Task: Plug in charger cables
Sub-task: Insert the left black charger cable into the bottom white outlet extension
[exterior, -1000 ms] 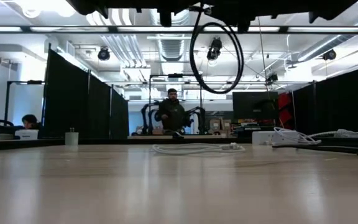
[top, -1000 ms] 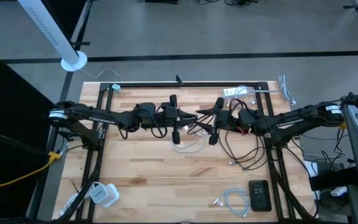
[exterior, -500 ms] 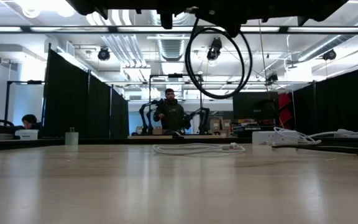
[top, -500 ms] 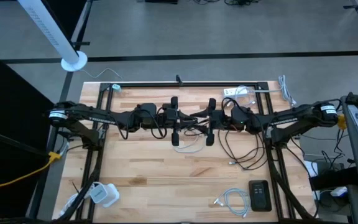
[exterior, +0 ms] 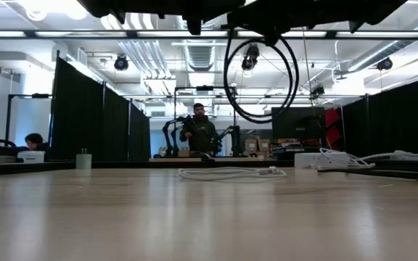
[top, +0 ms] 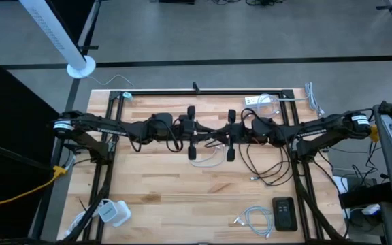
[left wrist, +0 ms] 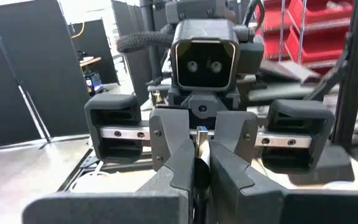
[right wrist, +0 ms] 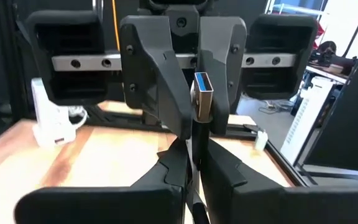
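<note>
My two grippers face each other, fingertip to fingertip, high over the table's middle. My right gripper (top: 218, 135) (right wrist: 193, 149) is shut on the long black cable (top: 257, 170), whose silver plug with a blue tongue (right wrist: 202, 93) sticks out toward my left gripper (top: 203, 134) (left wrist: 199, 163). The rest of that cable lies in loops on the table's right half. My left gripper's fingers are shut. A white cable (top: 204, 160) (exterior: 227, 173) lies flat on the table beneath both grippers. My right gripper pinches the black cable just behind its plug (right wrist: 197, 134) between its two fingers. The fingers come level from the table's right and lie along the cable. The plug stands clear of the fingertips, lifted high above the table. My left gripper shows a thin pale strip (left wrist: 199, 149) in the slit between its fingertips; I cannot tell what it is or whether the fingers touch it.
A white power strip (top: 258, 101) (exterior: 307, 159) lies at the far right edge. A white cube adapter (top: 116, 213) sits at the near left corner. Near right lie a dark phone (top: 284, 214) and a coiled white cable (top: 254, 219). A black loop (exterior: 293, 72) hangs under the arms.
My right gripper has moved toward the table's left, closer to my left gripper, and has turned from a slant until it faces it squarely. The black loop under the arms has swung with it.
</note>
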`<control>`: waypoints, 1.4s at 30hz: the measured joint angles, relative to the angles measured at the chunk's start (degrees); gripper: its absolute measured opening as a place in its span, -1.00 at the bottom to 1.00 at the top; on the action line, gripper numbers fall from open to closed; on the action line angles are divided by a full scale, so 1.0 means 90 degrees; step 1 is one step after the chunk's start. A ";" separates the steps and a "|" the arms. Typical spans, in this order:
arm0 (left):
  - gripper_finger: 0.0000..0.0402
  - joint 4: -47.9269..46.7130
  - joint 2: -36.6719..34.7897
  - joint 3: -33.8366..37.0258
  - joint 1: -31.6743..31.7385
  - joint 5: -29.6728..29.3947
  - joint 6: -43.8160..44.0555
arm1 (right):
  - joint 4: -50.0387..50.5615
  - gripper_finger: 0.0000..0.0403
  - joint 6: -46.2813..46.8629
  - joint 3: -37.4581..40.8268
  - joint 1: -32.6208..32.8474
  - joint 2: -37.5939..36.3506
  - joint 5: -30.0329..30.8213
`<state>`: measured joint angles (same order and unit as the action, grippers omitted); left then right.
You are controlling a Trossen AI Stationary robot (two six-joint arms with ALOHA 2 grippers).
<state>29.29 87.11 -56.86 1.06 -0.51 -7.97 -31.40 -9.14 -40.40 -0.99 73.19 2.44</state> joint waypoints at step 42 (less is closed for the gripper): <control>-0.87 -0.6708 -0.2101 -0.0022 -0.0967 -0.0814 0.3301 | 0.1747 -0.92 0.0664 0.0007 -0.0005 -0.0099 0.0237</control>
<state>-31.08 68.20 -57.06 -7.64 -7.84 21.74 -15.68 -3.17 -40.34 -1.04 72.30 4.58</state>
